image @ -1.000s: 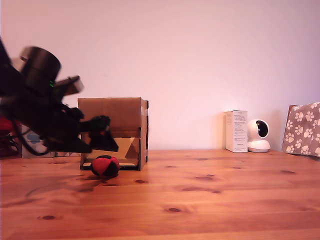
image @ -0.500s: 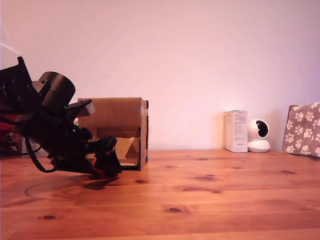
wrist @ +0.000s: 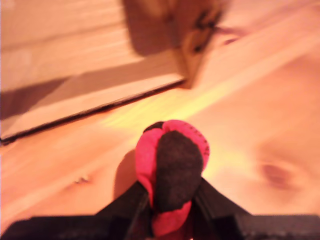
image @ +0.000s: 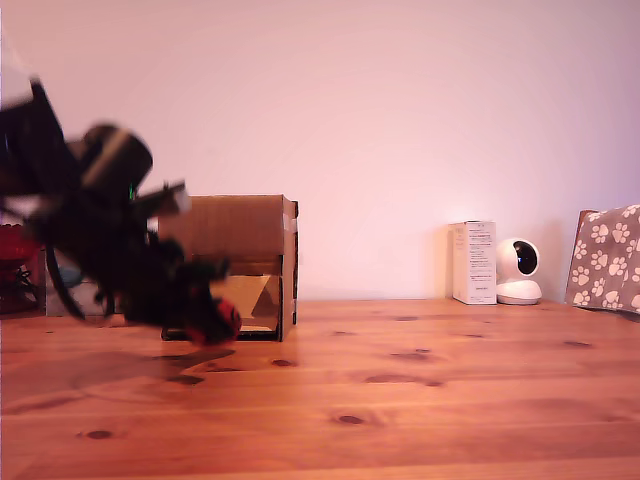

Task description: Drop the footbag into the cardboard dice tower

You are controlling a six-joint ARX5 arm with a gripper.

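Note:
The red and black footbag (wrist: pixel 171 170) is squeezed between the two black fingers (wrist: pixel 131 202) of my gripper (wrist: pixel 167 200), which is shut on it. In the exterior view the blurred black arm reaches down from the left, and the gripper (image: pixel 212 318) holds the footbag (image: pixel 224 318) just above the wooden table, right in front of the cardboard dice tower (image: pixel 250 230). The tower is a brown box with a front cut-out showing a slanted ramp (image: pixel 245 295). Its lower front edge (wrist: pixel 95 102) shows blurred in the wrist view.
A white printed carton (image: pixel 472 262), a small white camera (image: pixel 518 272) and a paw-print box (image: pixel 606 258) stand at the back on the exterior view's right. Red and dark clutter (image: pixel 18 265) sits behind the arm at the left. The wooden table (image: pixel 420 390) stretches wide in front.
The gripper came down onto the footbag lying before the tower, shut on it, and has lifted it slightly off the table. The arm is blurred with motion.

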